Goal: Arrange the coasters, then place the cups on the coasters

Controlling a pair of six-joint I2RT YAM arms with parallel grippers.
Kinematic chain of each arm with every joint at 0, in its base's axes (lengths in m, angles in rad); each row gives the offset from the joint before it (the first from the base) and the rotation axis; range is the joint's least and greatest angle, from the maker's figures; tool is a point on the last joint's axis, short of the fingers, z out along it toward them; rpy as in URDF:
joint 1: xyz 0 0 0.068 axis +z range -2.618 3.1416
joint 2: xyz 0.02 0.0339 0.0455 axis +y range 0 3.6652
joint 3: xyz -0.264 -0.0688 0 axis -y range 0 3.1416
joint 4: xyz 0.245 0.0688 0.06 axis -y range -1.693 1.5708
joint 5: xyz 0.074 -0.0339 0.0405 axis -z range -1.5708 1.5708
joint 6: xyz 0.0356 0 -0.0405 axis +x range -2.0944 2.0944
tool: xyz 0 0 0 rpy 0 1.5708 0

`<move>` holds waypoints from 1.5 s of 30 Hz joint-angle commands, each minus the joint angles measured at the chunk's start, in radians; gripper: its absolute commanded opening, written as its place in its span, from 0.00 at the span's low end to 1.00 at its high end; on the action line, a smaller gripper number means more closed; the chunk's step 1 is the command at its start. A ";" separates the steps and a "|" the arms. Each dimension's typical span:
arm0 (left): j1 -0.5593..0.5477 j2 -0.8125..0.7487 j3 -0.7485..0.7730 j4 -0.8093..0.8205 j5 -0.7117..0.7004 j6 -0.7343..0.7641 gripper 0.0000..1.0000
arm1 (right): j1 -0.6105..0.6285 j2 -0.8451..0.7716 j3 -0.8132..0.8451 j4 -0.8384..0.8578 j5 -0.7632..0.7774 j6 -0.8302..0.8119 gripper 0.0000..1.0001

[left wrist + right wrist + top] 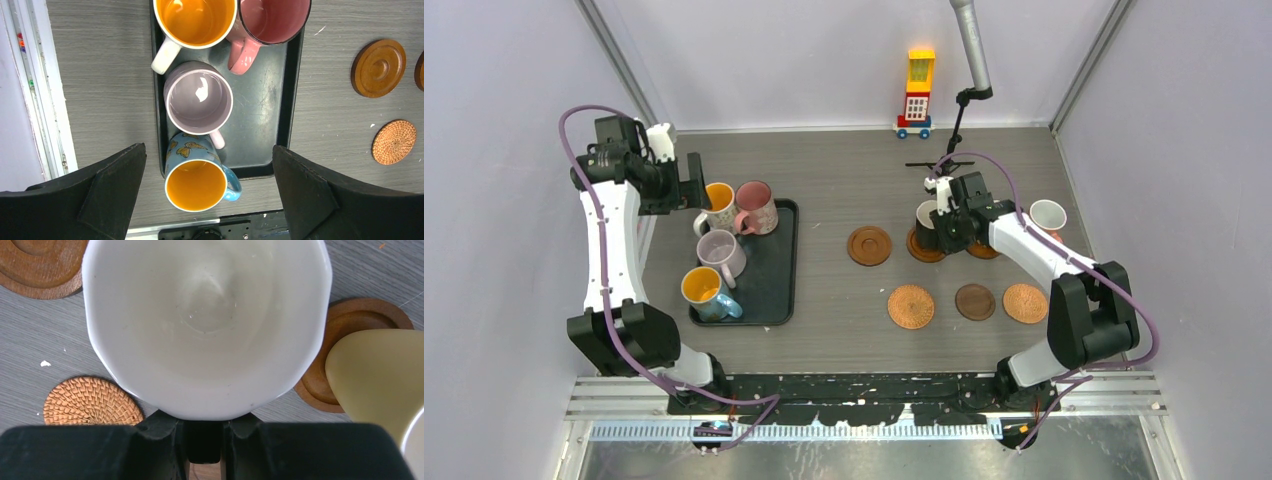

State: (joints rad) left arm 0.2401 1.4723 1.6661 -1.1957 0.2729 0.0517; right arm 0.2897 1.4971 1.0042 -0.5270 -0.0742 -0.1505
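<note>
Cups [721,250] stood four to the black tray [776,272] at 9 o'clock on the desk [844,170]: in the top view we saw the patterned white cup [195,20] and the pink cup [272,17] at the tray's 12 o'clock end, the lilac cup [199,102] in its middle and the blue cup [196,184] at its 6 o'clock end. Our left end effector [207,146] hung above them with its fingers spread wide and nothing between them. Toward 3 o'clock on the desk lay the coasters [1025,303]: a rimmed brown coaster [869,245] sat bare near the centre, and at its 5 o'clock ran a bare row of a woven coaster [911,306], a dark coaster [975,301] and a second woven coaster [1025,303]. Our right end effector [204,426] was pinched almost shut on the near side of the black cup [924,222], which was white inside and stood over a brown coaster [921,254]; we could not tell whether it rested there or hung just above. From the right wrist we saw a yellow cup [375,375] overlapping a wooden coaster [350,315] at the black cup's 3 o'clock. A pale cup [1047,214] stood apart at 3 o'clock of that end effector, near the desk's edge.
</note>
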 commanded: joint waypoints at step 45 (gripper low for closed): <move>0.064 -0.110 -0.032 0.011 -0.094 -0.107 1.00 | 0.588 0.278 0.756 -0.160 -0.040 0.123 0.70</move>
State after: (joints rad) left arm 0.2676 1.4204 1.6516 -1.1969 0.2176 -0.0322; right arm 0.7689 1.6691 1.6367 -0.7490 -0.0978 -0.0589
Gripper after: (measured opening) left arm 0.996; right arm 0.697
